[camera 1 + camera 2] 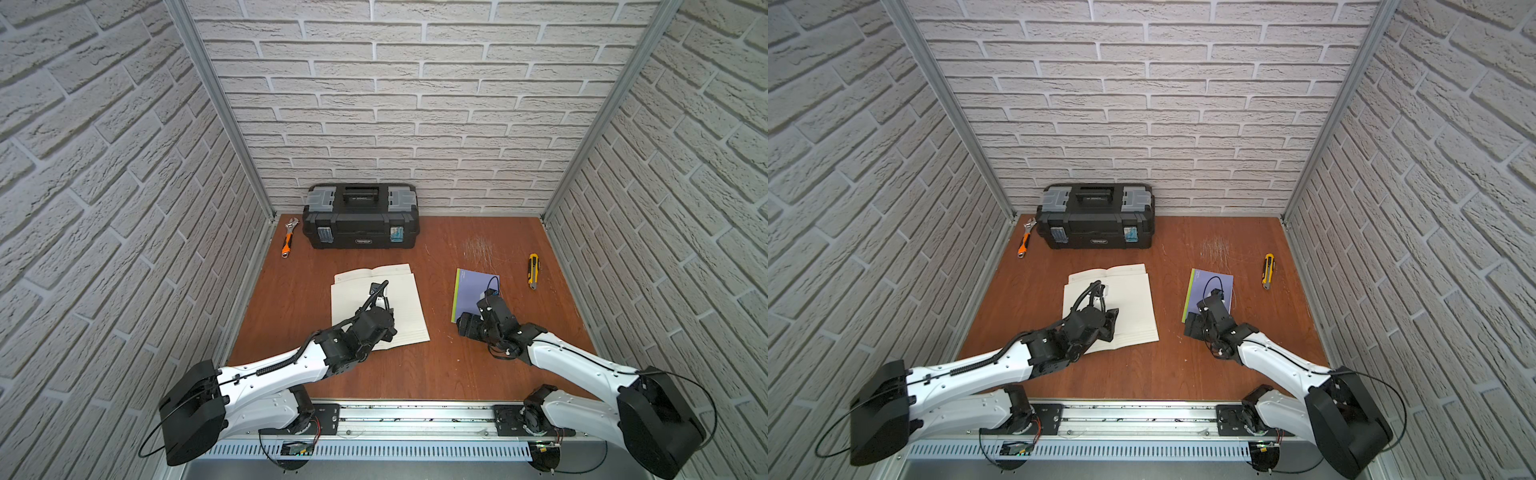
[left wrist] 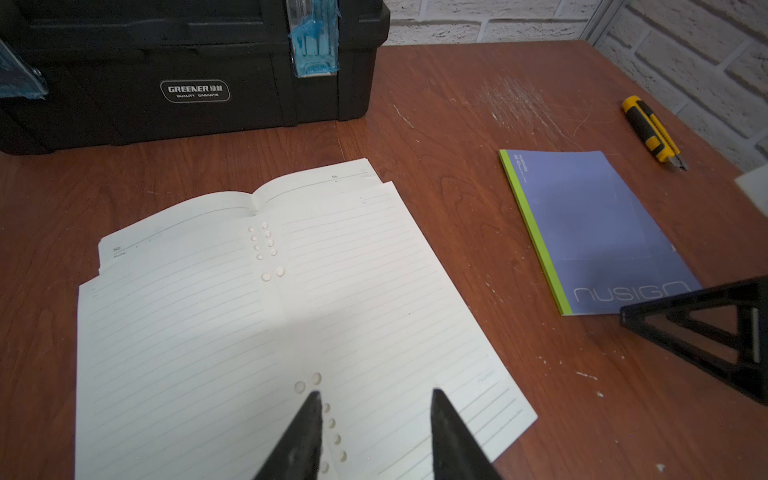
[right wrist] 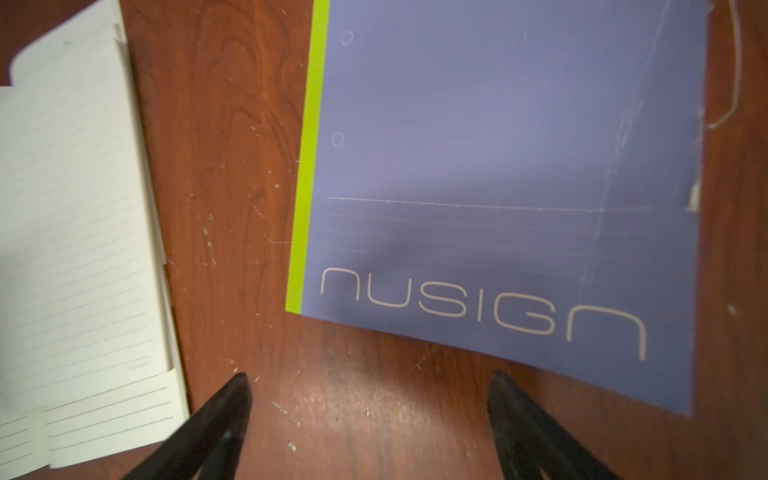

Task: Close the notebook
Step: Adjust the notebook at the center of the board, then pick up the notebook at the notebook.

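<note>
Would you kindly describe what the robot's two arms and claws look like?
Both arms have white shells with black joints and bulky black elbow housings. The left arm carries a coiled black cable; the right arm a thin black cable. The left claw and right claw are black and taper to points.

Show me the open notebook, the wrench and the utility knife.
open notebook [image 1: 405,307]: in a top view, bare lined page.
wrench [image 1: 287,243]: in a top view, orange handle.
utility knife [image 1: 533,271]: in a top view, yellow body.
</note>
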Controlling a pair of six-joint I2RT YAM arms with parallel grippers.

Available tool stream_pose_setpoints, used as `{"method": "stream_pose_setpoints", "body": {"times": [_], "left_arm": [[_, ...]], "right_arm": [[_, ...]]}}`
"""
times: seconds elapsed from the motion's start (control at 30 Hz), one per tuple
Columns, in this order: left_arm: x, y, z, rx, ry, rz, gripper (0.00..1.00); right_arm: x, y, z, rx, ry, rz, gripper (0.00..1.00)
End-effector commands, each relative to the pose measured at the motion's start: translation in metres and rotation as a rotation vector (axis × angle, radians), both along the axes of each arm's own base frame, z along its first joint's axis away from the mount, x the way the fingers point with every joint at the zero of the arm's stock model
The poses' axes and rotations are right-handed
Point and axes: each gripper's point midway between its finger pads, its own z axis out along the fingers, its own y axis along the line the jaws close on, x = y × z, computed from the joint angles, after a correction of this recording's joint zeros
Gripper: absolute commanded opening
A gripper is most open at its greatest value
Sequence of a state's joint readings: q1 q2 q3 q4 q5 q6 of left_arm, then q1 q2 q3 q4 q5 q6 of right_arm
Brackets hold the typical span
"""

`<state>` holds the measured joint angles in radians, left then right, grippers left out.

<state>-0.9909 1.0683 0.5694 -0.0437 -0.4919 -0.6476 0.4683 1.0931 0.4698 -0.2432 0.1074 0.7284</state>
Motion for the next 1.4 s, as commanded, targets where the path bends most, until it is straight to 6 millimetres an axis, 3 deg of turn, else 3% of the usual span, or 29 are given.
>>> {"method": "stream_pose_setpoints", "body": {"times": [0.0, 0.23, 0.5, 0.6, 0.8, 1.0, 1.37], "left_arm": [[-0.001, 0.007, 0.01, -0.061, 0.001, 0.022, 0.43], [-0.007, 0.022, -0.004, -0.205, 0.082, 0.106, 0.41], [-0.026, 0.041, -0.046, -0.596, 0.297, 0.293, 0.37], [-0.032, 0.051, -0.053, -0.654, 0.31, 0.337, 0.36], [-0.04, 0.071, -0.047, -0.685, 0.293, 0.393, 0.4], [-0.046, 0.076, -0.057, -0.686, 0.339, 0.43, 0.41], [-0.05, 0.072, -0.079, -0.757, 0.414, 0.479, 0.4]], "right_arm": [[0.0, 0.002, 0.03, 0.014, -0.061, 0.038, 0.89], [-0.008, 0.032, 0.051, 0.129, -0.095, 0.131, 0.87], [0.0, 0.108, 0.073, 0.235, -0.155, 0.301, 0.87], [0.004, 0.134, 0.073, 0.273, -0.164, 0.338, 0.87], [0.022, 0.178, 0.074, 0.308, -0.172, 0.419, 0.87], [0.041, 0.202, 0.065, 0.301, -0.165, 0.459, 0.87], [0.049, 0.223, 0.032, 0.335, -0.102, 0.471, 0.88]]}}
